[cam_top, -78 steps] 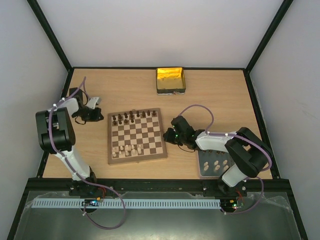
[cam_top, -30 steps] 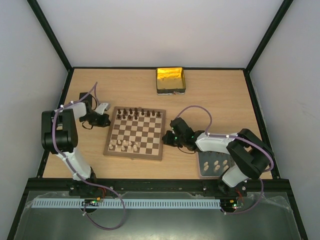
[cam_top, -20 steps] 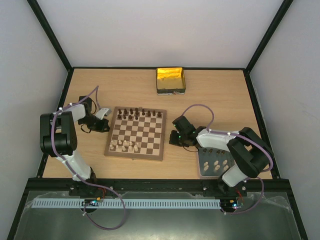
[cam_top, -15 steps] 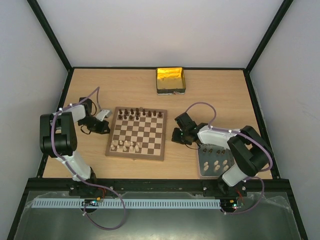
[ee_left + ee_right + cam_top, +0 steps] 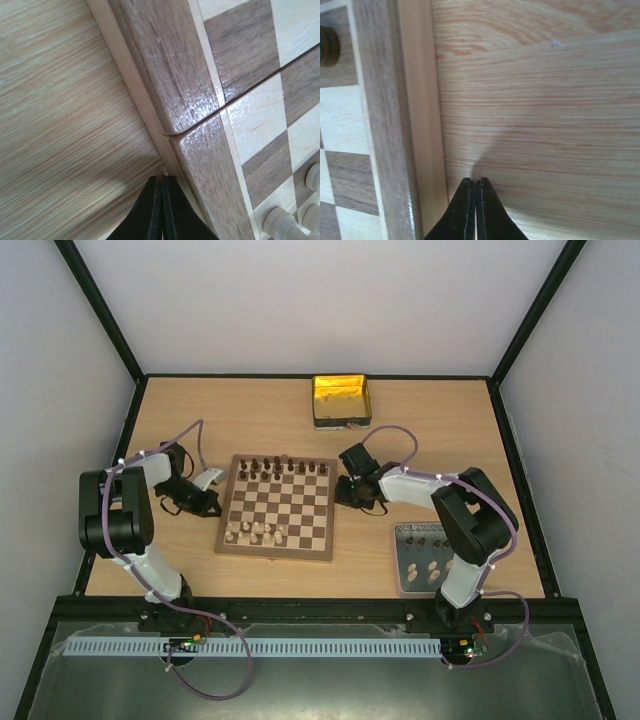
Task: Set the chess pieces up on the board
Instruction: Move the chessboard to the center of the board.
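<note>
Light wood-grain table (image 5: pixel 440 440), white walls (image 5: pixel 320 300), black frame posts (image 5: pixel 100 310). Board (image 5: pixel 280 502) lies mid-table. Chess pieces (image 5: pixel 280 468): dark row at far edge, cream cluster at near edge. Left gripper (image 5: pixel 161 207) is pressed together, empty, tips at the board's left rim. Right gripper (image 5: pixel 474 210) is pressed together, empty, just beside the right rim. Gold tin (image 5: pixel 342 400) at far side, grey tray (image 5: pixel 402 580) near right.
</note>
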Controlling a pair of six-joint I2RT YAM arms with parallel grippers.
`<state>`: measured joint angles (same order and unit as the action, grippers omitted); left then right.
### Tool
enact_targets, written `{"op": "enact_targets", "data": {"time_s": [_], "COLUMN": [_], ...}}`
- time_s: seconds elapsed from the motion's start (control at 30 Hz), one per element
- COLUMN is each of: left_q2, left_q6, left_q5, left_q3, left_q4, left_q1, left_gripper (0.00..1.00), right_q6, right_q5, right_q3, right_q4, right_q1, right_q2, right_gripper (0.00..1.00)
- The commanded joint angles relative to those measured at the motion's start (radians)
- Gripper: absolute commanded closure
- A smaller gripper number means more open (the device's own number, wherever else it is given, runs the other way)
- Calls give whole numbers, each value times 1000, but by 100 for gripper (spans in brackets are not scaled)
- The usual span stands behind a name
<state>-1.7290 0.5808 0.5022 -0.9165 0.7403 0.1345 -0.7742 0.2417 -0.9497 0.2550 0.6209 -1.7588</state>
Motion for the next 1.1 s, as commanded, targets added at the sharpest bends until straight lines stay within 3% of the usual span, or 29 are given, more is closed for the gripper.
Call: {"op": "enact_targets", "data": {"time_s": [0.0,1.07], "left_q2": [15,-69], "left_q6": [47,106], "left_q5": [23,25], "left_q3": [24,81], "left_q4": [47,10], "left_q1": [-4,-14], "left_gripper": [98,98], "right_q6": [17,42], "right_q5": [21,100], "right_q3": [-7,-86], "right_q4": [79,69], "right_q1": [-3,-1], "right_q2": [-71,-141], "right_gripper": [98,98]}}
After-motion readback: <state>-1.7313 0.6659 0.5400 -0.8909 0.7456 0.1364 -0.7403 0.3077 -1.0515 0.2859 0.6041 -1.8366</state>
